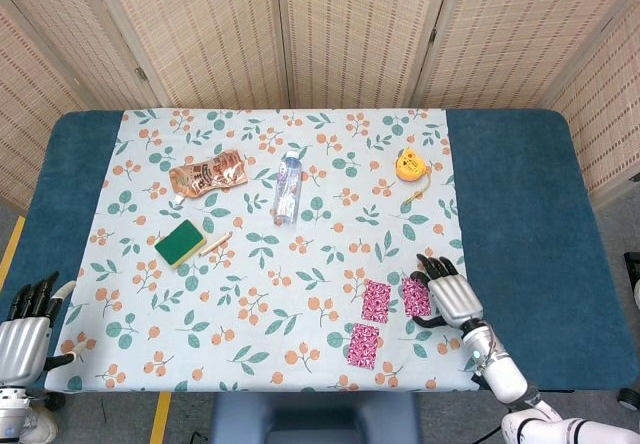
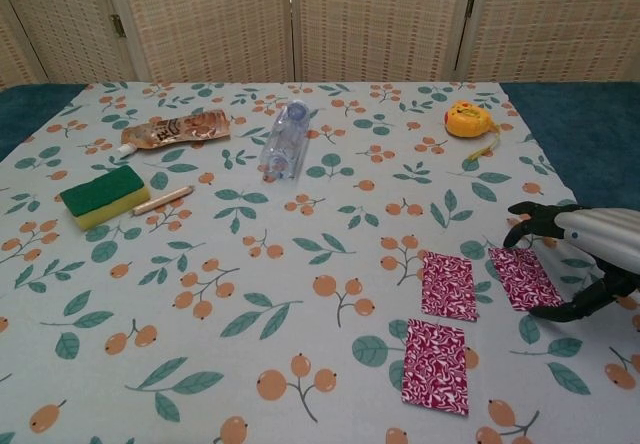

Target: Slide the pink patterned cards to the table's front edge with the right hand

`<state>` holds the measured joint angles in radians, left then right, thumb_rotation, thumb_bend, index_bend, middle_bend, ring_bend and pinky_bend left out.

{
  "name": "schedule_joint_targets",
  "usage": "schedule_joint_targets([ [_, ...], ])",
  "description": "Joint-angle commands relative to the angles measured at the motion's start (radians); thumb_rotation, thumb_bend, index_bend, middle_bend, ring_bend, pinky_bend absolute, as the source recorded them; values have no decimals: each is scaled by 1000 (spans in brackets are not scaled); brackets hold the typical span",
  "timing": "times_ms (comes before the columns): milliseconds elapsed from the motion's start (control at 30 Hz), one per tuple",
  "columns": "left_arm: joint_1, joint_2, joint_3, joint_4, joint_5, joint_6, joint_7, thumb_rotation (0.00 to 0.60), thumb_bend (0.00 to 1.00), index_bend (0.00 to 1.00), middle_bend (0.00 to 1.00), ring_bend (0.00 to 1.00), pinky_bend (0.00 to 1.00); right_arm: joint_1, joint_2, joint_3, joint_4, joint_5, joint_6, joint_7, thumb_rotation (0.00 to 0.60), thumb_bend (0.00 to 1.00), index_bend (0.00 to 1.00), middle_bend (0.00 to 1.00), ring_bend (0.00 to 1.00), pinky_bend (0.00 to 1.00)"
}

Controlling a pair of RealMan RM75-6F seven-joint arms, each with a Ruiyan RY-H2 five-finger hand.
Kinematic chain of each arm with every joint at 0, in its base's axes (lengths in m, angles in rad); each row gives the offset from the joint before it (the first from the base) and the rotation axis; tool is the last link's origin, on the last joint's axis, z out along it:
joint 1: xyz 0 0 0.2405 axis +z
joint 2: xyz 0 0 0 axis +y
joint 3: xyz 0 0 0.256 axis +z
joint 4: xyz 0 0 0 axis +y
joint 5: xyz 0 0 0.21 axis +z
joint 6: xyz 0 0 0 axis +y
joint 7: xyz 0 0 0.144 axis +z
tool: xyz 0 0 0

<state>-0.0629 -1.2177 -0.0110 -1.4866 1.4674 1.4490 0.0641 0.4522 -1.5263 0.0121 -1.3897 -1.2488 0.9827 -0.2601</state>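
Observation:
Three pink patterned cards lie flat on the floral cloth at the front right. One card (image 1: 376, 300) (image 2: 448, 285) lies in the middle, a second card (image 1: 364, 345) (image 2: 436, 365) sits nearest the front edge, and a third card (image 1: 415, 298) (image 2: 522, 277) lies furthest right. My right hand (image 1: 449, 294) (image 2: 585, 247) rests at the right side of that third card, fingers curved and apart, holding nothing. My left hand (image 1: 27, 326) hangs off the table's front left corner, fingers spread and empty.
Further back lie a clear water bottle (image 1: 287, 187) (image 2: 283, 140), a brown pouch (image 1: 207, 174) (image 2: 174, 129), a green and yellow sponge (image 1: 180, 243) (image 2: 104, 196), a wooden stick (image 1: 215, 243) (image 2: 163, 200) and a yellow tape measure (image 1: 407, 166) (image 2: 467, 119). Blue table top (image 1: 520, 224) flanks the cloth.

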Motion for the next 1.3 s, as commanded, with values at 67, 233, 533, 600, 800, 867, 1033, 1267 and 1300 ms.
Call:
schedule_joint_targets([
  [67,0,0,0,-1,0,0,1,600,212,167,0,36,0,6,4,3,5,1,-12,-1,435,254,193,16,0,0],
  [233,2,2,0,-5,0,3,3,600,212,167,0,36,0,11,10,6,5,3,-24,-1,435,253,177,12,0,0],
  [533,4,4,1,-8,-1,3,5,600,212,167,0,36,0,11,8,4,14,16,-42,-2,432,254,173,12,0,0],
  [600,4,3,2,-8,1,3,6,600,212,167,0,36,0,12,8,5,16,17,-45,-2,434,254,173,12,0,0],
  [800,5,4,2,-9,0,3,6,600,212,167,0,36,0,11,12,6,9,15,-44,4,432,254,244,15,0,0],
  [867,5,5,2,-10,0,3,6,600,212,167,0,36,0,8,16,5,0,10,-38,9,433,254,273,18,0,0],
  [1033,3,6,1,-13,2,3,10,600,212,167,0,36,0,-2,35,6,-40,-3,-13,17,432,254,284,18,0,0],
  [1267,1,7,1,-17,4,1,15,600,212,167,0,36,0,-27,76,4,-167,-12,19,59,434,254,284,20,0,0],
  [1300,0,7,1,-18,4,1,15,600,212,167,0,36,0,-29,82,2,-185,-14,19,65,435,254,284,21,0,0],
])
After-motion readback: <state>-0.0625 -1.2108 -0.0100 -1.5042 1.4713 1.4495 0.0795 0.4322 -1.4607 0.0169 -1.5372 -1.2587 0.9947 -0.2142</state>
